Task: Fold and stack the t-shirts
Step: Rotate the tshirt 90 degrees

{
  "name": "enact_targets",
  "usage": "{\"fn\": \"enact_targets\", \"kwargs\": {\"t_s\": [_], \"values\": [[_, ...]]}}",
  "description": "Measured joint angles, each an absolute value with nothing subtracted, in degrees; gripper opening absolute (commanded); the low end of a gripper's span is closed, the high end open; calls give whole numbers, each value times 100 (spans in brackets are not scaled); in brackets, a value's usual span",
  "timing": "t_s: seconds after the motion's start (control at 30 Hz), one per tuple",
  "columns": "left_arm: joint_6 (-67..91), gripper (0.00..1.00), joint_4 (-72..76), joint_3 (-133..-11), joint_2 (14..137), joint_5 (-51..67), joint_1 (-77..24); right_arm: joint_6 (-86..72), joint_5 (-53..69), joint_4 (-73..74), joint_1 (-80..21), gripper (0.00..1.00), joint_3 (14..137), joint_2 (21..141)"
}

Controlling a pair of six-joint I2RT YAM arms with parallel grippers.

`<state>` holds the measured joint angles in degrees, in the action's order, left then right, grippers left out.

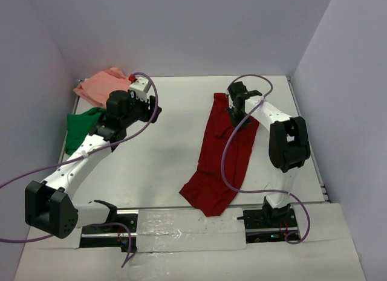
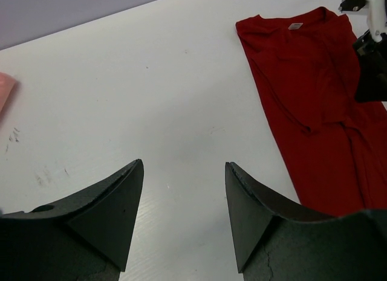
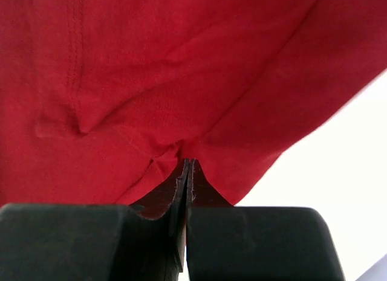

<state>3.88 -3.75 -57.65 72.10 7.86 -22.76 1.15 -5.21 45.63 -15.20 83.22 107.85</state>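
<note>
Red shirt (image 1: 222, 155) lies on the white tabletop (image 1: 175, 142) as a long, narrow strip. In the top view it runs from about 1 o'clock of the tabletop's middle down to about 5 o'clock, and its lower end fans out wider near the arm bases. The left wrist view shows its collar end, with a small label inside the neckline, pointing toward the far wall.

The right gripper (image 3: 186, 166) sits over the upper part of this strip, near its 3 o'clock edge. Its fingers are pressed together on a small pucker of red cloth, and creases fan out from the tips. In the right wrist view red cloth fills nearly everything from 9 o'clock round to 2 o'clock, with bare tabletop only toward 4 o'clock.

The left gripper (image 2: 184, 166) is spread wide with nothing between its fingers. It hangs above bare tabletop, well apart from the red shirt, which lies toward 2 o'clock in the left wrist view.

The green shirt (image 1: 81, 127) lies crumpled at about 9 o'clock of the tabletop, beside the left arm. The pink shirt (image 1: 101, 86) is bunched at about 10 o'clock, near the back left corner and just beyond the green one. Neither gripper touches either of them.
</note>
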Motion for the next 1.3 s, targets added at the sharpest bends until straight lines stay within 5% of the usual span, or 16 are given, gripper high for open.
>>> {"fn": "enact_targets", "kwargs": {"t_s": [0.63, 1.07, 1.3], "values": [[386, 65, -362, -5756, 7284, 823, -2263, -178, -89, 4405, -1500, 0, 8910, 11963], [386, 64, -342, -5754, 7229, 845, -2235, -355, -211, 4869, -1535, 0, 13651, 14591], [388, 64, -322, -5743, 7196, 908, -2224, -336, -338, 4777, -1579, 0, 13273, 14591]]}}
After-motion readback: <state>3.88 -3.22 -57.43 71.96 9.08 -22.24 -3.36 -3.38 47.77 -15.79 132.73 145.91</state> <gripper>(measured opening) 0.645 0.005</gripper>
